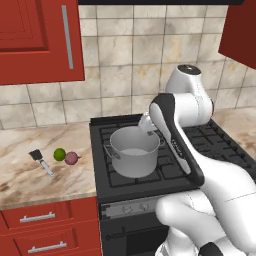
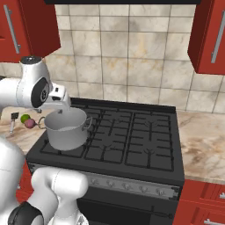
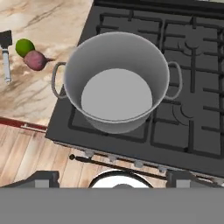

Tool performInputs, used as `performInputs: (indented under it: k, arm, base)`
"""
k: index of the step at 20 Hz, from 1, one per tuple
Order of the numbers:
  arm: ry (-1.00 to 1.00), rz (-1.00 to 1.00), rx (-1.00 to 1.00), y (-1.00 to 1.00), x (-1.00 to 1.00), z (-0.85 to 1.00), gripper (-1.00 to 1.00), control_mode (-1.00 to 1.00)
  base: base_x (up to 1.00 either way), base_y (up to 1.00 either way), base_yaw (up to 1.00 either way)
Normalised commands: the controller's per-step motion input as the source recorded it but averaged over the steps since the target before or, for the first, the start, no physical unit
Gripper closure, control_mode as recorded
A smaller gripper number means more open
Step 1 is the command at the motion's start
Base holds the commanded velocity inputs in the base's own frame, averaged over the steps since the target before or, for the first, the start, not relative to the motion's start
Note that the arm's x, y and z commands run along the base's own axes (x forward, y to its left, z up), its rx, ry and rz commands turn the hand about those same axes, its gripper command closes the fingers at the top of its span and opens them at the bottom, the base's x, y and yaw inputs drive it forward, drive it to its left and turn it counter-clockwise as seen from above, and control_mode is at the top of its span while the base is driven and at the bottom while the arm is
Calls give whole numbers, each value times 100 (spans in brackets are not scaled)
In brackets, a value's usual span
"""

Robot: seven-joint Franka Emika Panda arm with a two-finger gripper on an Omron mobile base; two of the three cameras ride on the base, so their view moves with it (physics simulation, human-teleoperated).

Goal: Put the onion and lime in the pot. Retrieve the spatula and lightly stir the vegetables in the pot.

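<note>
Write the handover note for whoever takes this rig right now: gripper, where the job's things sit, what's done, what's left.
Gripper: open, holding nothing, hanging above the pot.
Pot: empty, on the stove's front left burner.
Onion and lime: side by side on the counter left of the stove.
Spatula: flat on the counter just beyond the lime.
Done: nothing yet.
Left: onion and lime into the pot, fetch the spatula, stir lightly.

The pot [image 1: 133, 151] stands on the stove [image 1: 200, 145], over its front-left burner. On the surface [image 1: 30, 170] at the pot's 9 o'clock lie 3 things in a row: the onion [image 1: 71, 158] nearest, the lime [image 1: 59, 154] touching it, the spatula [image 1: 41, 162] just beyond. The pincer [image 1: 147, 123] hangs above the pot's rear rim
</note>
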Motion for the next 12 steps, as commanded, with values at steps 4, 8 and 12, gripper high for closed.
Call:
performInputs:
  k: [4,8,12]
  arm:
    - [-9,28,0,91,-29,-10,-100,-100]
    - [-2,11,-6,85,0,0,-100,-100]
    - [2,2,-8,89,5,0,-100,-100]
  base:
    - [0,0,0]
    - [0,0,0]
    - [0,0,0]
